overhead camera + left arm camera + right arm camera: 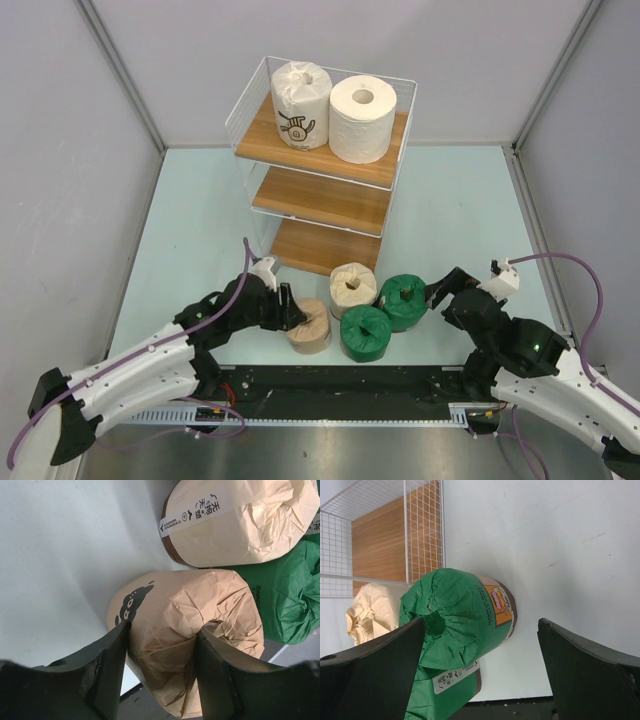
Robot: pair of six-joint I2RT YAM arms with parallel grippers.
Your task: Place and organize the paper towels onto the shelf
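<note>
The left gripper (164,632) clasped the nearer tan paper-wrapped cylindrical roll (200,600), which stood on end on the pale surface (450,200) before the white wire shelf (330,200), while the right gripper (481,625) gaped empty.

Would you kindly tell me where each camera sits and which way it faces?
Top external: above, behind the bases, facing the shelf; left arm, right arm show.
Left wrist: on that arm, facing the tan roll the left gripper grips.
Right wrist: facing a green roll beyond the open right gripper.
Shared: top and right wrist both show the shelf.
</note>
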